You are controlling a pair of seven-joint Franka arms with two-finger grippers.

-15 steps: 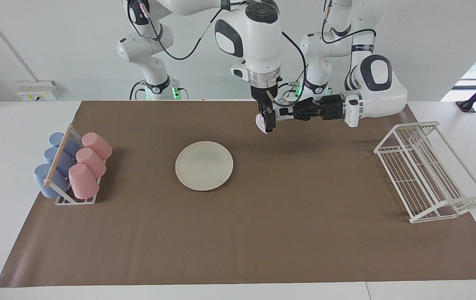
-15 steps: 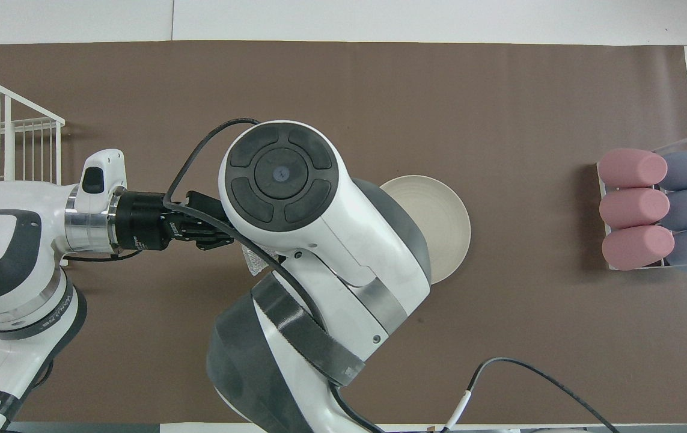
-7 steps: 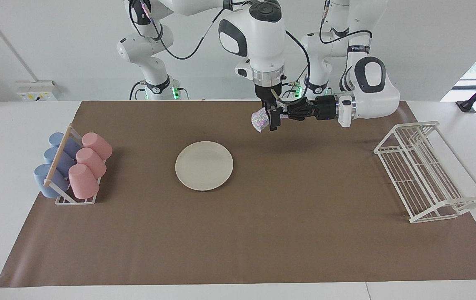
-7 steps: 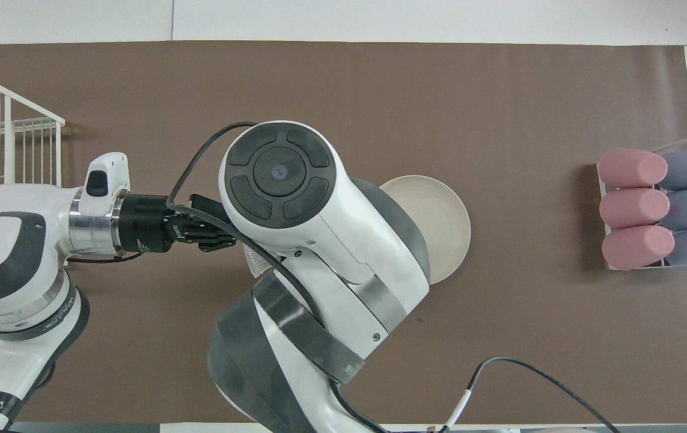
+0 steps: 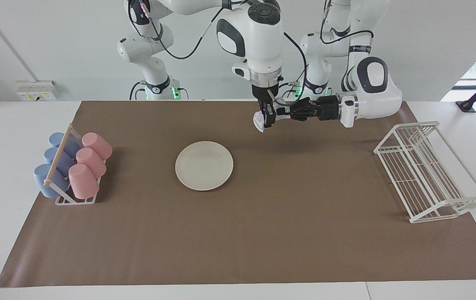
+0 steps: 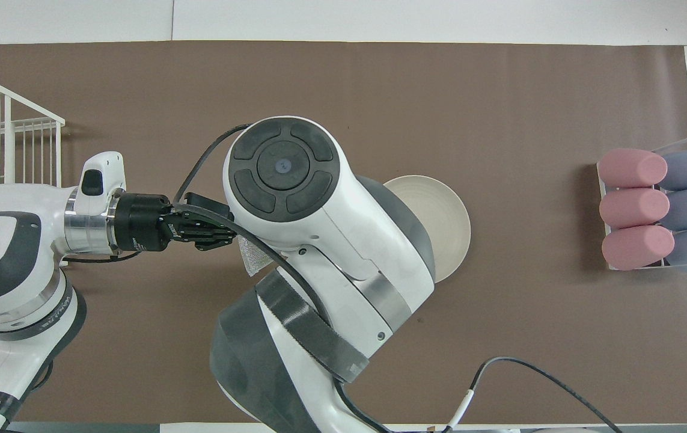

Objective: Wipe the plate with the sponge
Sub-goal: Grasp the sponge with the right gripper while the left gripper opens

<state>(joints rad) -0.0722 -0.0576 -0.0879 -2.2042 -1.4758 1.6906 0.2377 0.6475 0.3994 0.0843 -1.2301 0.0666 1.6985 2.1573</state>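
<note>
A: Where's your sponge (image 5: 259, 119)?

B: Up in the air over the brown mat (image 5: 262, 233), over the strip nearer the robots than the plate (image 5: 204, 165) and toward the left arm's end. Both of your grippers meet at it.

A: Who has it?

B: Your right gripper (image 5: 268, 118) points straight down from above and is closing on the sponge, which sticks out beside its fingers. Your left gripper (image 5: 286, 112) comes in level from the left arm's side with its tip at the same bundle; you can't tell from here whether its fingers are spread or pressed on it.

A: From overhead?

B: The right arm's wrist covers the meeting point; only a corner of the sponge (image 6: 253, 257) shows beside the left gripper (image 6: 223, 233).

A: And the plate?

B: Flat on the mat, untouched, partly hidden under the right arm. The cup rack (image 5: 71, 168) with pink and blue cups stands at the right arm's end, the white wire rack (image 5: 427, 171) at the left arm's end.
</note>
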